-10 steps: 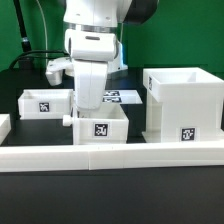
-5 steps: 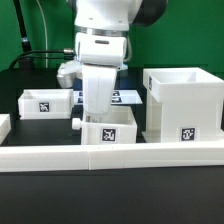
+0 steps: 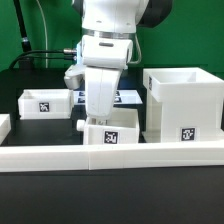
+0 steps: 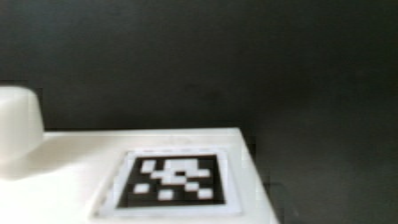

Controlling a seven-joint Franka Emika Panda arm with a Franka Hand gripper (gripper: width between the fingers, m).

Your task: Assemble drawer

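Note:
My gripper [image 3: 100, 113] reaches down into a small white knobbed tray [image 3: 112, 131] and is shut on its wall. The tray sits slightly tilted, just behind the low border wall, with its knob [image 3: 80, 125] pointing to the exterior view's left. The tall white housing [image 3: 184, 103] stands a short gap away on the exterior view's right. A second small tray [image 3: 45, 103] sits at the left. The wrist view shows the held tray's tagged face [image 4: 175, 180] and its knob [image 4: 15, 120]; my fingertips do not show there.
The long low white border wall [image 3: 110, 156] runs across the front. The marker board [image 3: 128, 97] lies flat behind the held tray. Dark cables run at the back left.
My gripper and the held tray have moved toward the exterior view's right, closer to the housing. The other tray and the housing have not moved.

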